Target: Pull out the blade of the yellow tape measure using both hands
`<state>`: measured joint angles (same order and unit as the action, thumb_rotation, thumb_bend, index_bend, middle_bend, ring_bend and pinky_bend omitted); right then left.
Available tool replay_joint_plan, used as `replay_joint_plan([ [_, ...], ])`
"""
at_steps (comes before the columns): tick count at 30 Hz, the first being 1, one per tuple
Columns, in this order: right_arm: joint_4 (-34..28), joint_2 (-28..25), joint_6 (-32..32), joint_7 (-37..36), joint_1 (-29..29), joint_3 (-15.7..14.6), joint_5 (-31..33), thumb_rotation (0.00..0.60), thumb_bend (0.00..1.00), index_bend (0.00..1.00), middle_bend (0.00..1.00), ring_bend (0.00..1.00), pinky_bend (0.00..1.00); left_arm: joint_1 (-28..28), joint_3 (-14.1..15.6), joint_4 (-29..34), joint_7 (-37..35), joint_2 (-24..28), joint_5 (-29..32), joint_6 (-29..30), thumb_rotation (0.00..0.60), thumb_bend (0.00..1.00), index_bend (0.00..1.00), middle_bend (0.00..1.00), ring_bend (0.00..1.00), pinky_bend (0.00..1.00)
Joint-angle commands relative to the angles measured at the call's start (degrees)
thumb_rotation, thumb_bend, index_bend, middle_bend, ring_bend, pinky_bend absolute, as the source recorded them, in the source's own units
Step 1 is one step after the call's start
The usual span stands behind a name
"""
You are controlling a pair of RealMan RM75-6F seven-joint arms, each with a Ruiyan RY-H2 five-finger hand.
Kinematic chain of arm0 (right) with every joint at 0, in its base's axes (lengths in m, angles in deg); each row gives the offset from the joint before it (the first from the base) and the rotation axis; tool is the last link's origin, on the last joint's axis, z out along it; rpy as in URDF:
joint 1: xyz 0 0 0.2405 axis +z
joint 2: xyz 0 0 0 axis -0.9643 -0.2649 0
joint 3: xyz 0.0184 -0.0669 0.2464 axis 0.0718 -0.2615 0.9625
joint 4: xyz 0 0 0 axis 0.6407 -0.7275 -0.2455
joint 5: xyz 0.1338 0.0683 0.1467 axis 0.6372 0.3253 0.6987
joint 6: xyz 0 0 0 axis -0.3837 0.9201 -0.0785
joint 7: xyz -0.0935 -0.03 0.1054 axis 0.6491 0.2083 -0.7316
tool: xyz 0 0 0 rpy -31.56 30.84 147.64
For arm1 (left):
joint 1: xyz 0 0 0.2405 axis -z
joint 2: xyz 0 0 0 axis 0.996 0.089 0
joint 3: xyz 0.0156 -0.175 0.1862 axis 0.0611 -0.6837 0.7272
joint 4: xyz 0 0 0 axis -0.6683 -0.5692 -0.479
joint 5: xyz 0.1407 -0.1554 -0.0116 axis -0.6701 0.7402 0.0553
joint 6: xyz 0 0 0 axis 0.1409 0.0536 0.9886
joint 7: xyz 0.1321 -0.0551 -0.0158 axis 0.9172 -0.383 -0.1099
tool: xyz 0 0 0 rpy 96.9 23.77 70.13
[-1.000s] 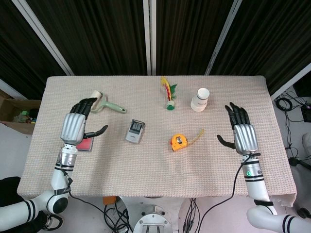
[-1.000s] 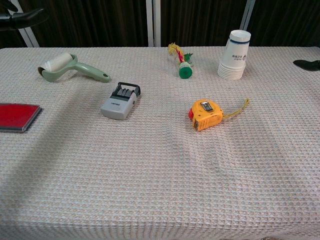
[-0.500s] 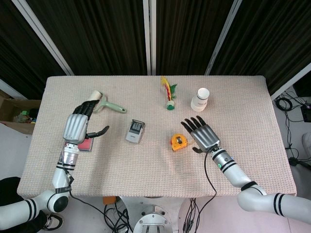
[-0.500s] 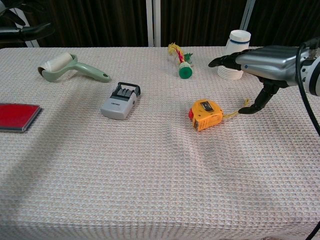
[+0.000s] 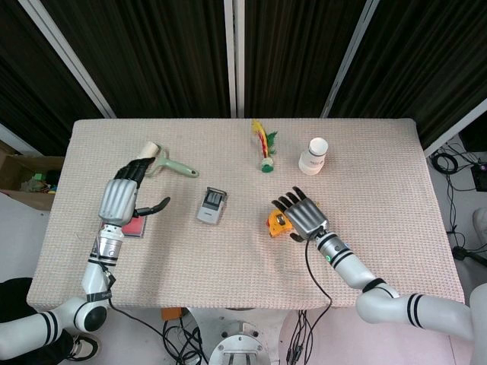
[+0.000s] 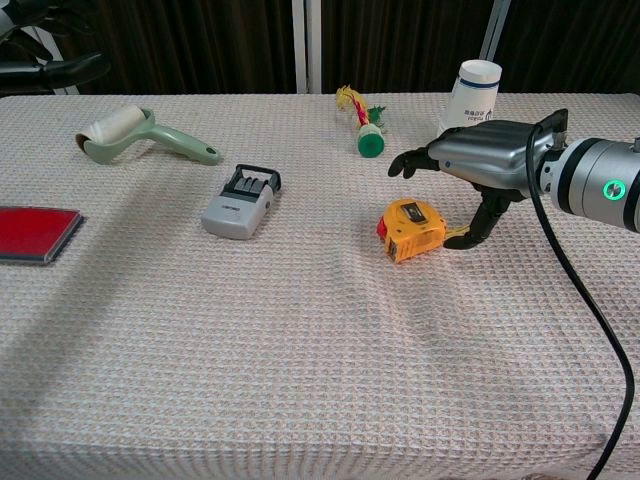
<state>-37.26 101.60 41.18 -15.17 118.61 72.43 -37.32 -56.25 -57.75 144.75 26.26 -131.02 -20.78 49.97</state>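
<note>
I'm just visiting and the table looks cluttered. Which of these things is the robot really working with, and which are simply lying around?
In the job:
yellow tape measure
right hand, hovering over it
left hand, raised at the table's left edge

Lying about:
lint roller
grey stamp
red case
shuttlecock
stack of paper cups

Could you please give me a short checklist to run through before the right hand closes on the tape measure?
1. Right hand above the yellow tape measure: ok, open.
2. Thumb low beside the case: ok.
3. Contact with the case: cannot tell.
4. Blade pulled out: not ok, none showing.
5. Left hand near the tape measure: not ok, open, far off, above the red case.
6. Stamp and paper cups apart from the tape measure: ok.
</note>
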Motion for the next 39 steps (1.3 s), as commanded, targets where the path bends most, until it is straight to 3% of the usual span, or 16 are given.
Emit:
replay_joint_plan([
  [1,0.90,1.02,0.21,-0.31,0.64,-0.27,0.19,0.600,0.20,0.17,0.20,0.11,0.12,-0.11,0.08,-0.12,-0.13,-0.07,0.00,0.05,0.150,0.16,0.11,0.14,0.12,0.23],
  [9,3.49,3.41,-0.36,-2.20,1.43,-0.59,-0.42,0.600,0.20,0.25,0.26,0.16,0.15,-0.43,0.32,-0.01,-0.31,0.10,-0.14,0.14,0.159,0.16,0.11,0.14,0.12,0.23],
  [28,5.15,4.49,-0.27,-2.82,2.70,-1.73,0.52,0.600,0.21,0.34,0.32,0.20,0.20,-0.43,0.21,-0.81,-1.63,-0.09,0.24,-0.76,0.161,0.16,0.11,0.14,0.12,0.23],
  [32,5.86,5.04,-0.75,-3.96,2.67,-1.82,-0.41,0.600,0.22,0.41,0.38,0.25,0.25,-0.47,0.17,-0.77,-1.79,-0.02,0.32,-0.84,0.159,0.16,0.11,0.14,0.12,0.23],
  [39,6.41,5.46,-4.14,-5.99,1.54,-1.82,-3.20,0.600,0.27,0.62,0.53,0.42,0.47,-0.64,0.25,-0.44,-1.86,0.28,0.27,-0.82,0.167,0.16,0.11,0.14,0.12,0.23],
])
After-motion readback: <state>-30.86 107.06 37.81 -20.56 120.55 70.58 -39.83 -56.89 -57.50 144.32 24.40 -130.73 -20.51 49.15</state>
